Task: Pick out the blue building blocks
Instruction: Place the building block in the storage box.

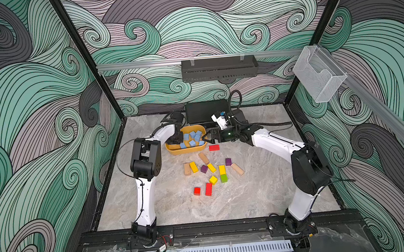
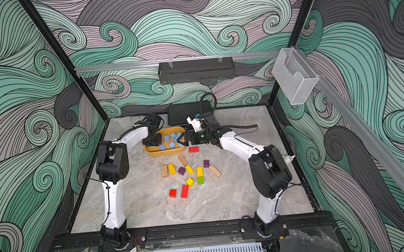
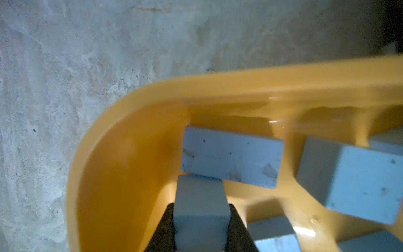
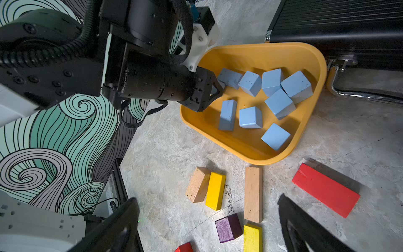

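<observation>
My left gripper (image 3: pixel 201 224) pinches a blue block (image 3: pixel 199 196) low inside the yellow tray (image 3: pixel 130 104), maybe touching a long blue brick (image 3: pixel 231 157). I should let go gently. My right gripper (image 1: pixel 206 138) is spread, empty.

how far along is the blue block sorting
Nearly done. Done: eight blue blocks lie in the yellow tray. In hand: the left tool is shut on a ninth blue block at the tray's corner. Left: release it; only red, yellow, purple, green and tan blocks show on the table. The right tool is open and empty beside the tray.
</observation>
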